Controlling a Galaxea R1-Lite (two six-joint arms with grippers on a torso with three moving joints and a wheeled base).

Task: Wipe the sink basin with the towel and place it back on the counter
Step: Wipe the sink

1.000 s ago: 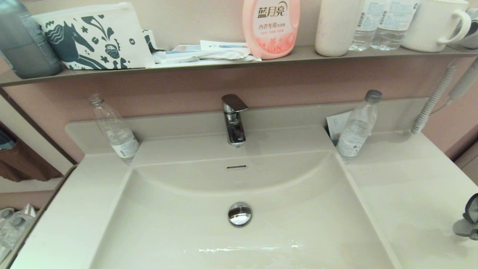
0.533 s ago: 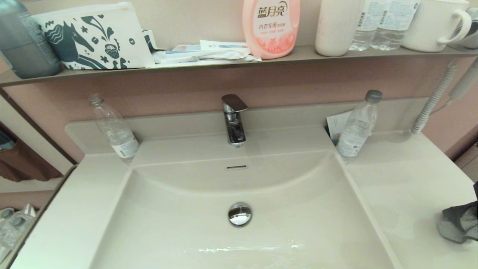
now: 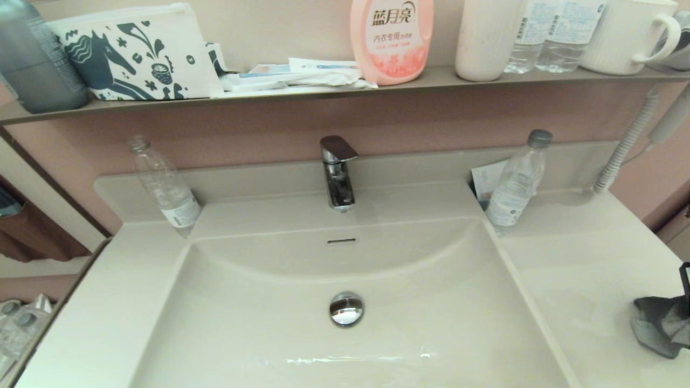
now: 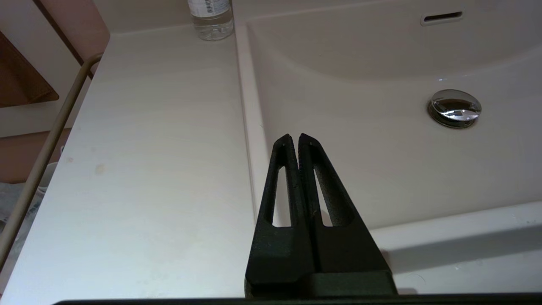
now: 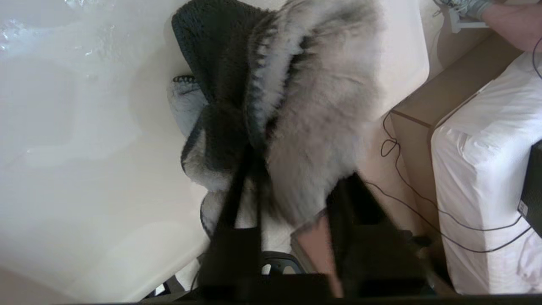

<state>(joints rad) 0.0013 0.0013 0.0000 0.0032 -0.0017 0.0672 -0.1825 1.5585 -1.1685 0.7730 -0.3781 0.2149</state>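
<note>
The towel (image 3: 655,323), charcoal on one face and pale fluffy grey on the other, lies crumpled on the counter (image 3: 582,269) at the far right edge, right of the sink basin (image 3: 431,302). In the right wrist view the towel (image 5: 296,106) sits bunched between and beyond my right gripper (image 5: 298,169), which is open with its fingers spread either side of the cloth. My left gripper (image 4: 295,137) is shut and empty, hovering over the basin's left rim near the front. The chrome drain plug (image 3: 346,308) and overflow slot (image 3: 342,241) are uncovered.
A chrome faucet (image 3: 337,172) stands behind the basin, with a clear bottle (image 3: 164,186) at the back left and another bottle (image 3: 515,183) at the back right. The wall shelf above holds a horse-print pouch (image 3: 135,54) and a pink detergent bottle (image 3: 391,37).
The towel came in from the right edge, moved left and settled on the counter. It has sagged a little since half a second ago, and a black finger now shows above it.
</note>
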